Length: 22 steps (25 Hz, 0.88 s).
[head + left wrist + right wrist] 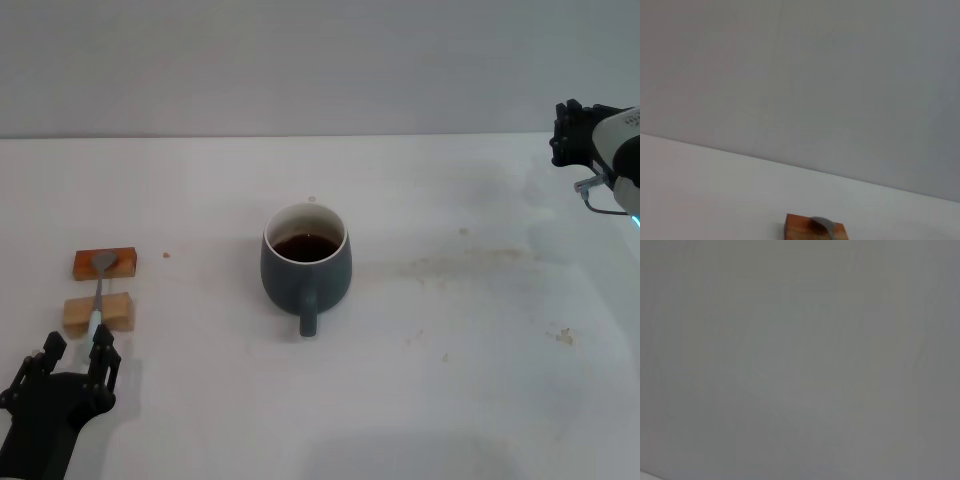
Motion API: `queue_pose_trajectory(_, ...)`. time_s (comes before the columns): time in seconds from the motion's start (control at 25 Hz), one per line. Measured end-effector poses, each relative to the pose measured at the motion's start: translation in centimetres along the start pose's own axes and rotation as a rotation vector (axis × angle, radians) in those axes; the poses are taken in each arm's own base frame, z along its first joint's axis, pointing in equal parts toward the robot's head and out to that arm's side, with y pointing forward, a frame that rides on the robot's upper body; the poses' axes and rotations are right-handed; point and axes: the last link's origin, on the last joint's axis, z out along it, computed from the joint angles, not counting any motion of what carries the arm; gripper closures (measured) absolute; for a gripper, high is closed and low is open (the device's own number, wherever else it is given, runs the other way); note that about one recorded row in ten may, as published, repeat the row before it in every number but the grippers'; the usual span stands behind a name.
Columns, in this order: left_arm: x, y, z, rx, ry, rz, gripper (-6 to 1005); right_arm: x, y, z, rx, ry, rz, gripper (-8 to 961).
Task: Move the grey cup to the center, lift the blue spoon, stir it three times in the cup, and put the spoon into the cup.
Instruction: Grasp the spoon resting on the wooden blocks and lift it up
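Two blocks (102,288) just ahead of your left pincer (75,352) carry the blue spoon (98,290); fingers apart, straddling the handle tip. Step: spoon pickup; next, close and lift straight. Spoon axis runs away from the pincer, bowl far. Grey cup (305,265) sits well right, handle toward you. Right pincer (572,135) parked far right, can't tell its fingers.

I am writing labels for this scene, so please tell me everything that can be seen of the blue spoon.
The blue spoon is small and slim, with a grey, metal-looking bowl and shaft and a pale blue handle end. It lies bridged across two wooden blocks at the table's left side: its bowl rests on the reddish block, its shaft crosses the paler block. The handle end points toward the left gripper, whose fingers stand open on either side of it. The left wrist view shows only the bowl on the reddish block.
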Motion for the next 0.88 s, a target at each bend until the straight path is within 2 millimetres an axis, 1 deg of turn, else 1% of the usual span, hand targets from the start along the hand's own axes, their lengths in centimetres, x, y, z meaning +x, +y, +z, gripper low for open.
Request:
queue_pose_trajectory(0.12, -0.2, -0.3, 0.6, 0.009, 0.019, 0.003, 471, 0.4, -0.2, -0.7, 0.011, -0.008, 0.021, 885)
queue_pose_trajectory(0.28, -0.2, -0.3, 0.9, 0.009, 0.029, 0.003, 472, 0.5, -0.3, -0.9, 0.015, -0.011, 0.027, 885)
queue_pose_trajectory(0.32, -0.3, -0.4, 1.2, 0.015, 0.034, 0.003, 472, 0.6, -0.5, -1.0, 0.017, -0.01, 0.025, 885)
queue_pose_trajectory(0.6, -0.4, -0.8, 1.6, 0.021, 0.036, 0.018, 472, 0.3, -0.5, -0.7, 0.011, -0.008, 0.01, 885)
queue_pose_trajectory(0.88, -0.8, -1.0, 1.4, 0.031, 0.031, 0.014, 472, -0.2, -0.4, -0.5, 0.008, -0.014, -0.014, 885)
